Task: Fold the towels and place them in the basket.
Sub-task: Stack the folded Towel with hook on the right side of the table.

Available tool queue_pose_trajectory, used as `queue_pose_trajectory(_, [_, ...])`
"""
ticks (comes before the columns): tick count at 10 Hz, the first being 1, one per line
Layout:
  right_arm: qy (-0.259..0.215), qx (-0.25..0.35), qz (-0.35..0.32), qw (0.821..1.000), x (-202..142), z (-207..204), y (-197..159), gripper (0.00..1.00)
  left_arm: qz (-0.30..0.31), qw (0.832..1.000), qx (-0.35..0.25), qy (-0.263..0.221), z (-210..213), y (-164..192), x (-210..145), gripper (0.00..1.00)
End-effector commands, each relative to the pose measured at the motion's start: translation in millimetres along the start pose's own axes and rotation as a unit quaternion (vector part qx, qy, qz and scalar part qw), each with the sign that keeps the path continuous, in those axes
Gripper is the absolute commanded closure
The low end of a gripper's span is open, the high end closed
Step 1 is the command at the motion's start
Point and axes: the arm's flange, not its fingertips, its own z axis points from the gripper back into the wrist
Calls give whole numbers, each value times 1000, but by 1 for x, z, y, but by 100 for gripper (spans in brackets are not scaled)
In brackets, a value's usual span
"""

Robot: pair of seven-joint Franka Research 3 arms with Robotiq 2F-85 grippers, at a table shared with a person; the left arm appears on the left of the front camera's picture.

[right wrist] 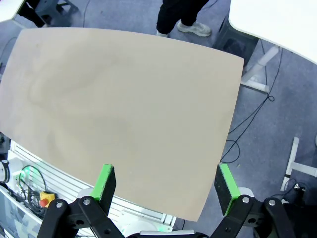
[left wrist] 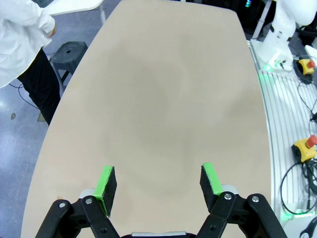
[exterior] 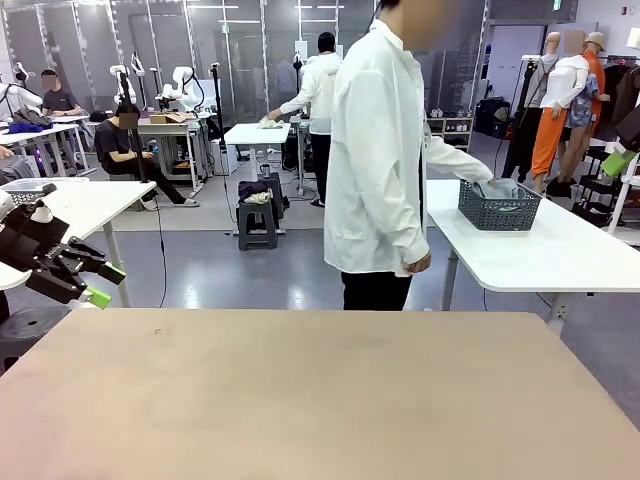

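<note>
Basket [exterior: 498,205] sits on the far right white table [exterior: 560,255], a grey towel [exterior: 497,188] inside, under the person's hand [exterior: 478,172]. Left gripper [left wrist: 158,182] and right gripper [right wrist: 163,184] gape wide, empty; right arm lies nearer.

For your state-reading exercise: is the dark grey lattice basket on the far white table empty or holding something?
Holding something: pale blue-grey cloth rises above the dark grey lattice plastic basket's rim, with the person's hand on it.
</note>
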Motion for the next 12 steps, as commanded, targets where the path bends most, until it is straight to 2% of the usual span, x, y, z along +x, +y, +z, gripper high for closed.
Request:
queue_pose_trajectory(1, [7, -3, -11, 1000, 4, 2, 1, 0, -1, 1000, 2, -3, 0, 0, 0, 14])
queue_pose_trajectory(12, [7, -3, -11, 1000, 4, 2, 1, 0, -1, 1000, 2, -3, 0, 0, 0, 14])
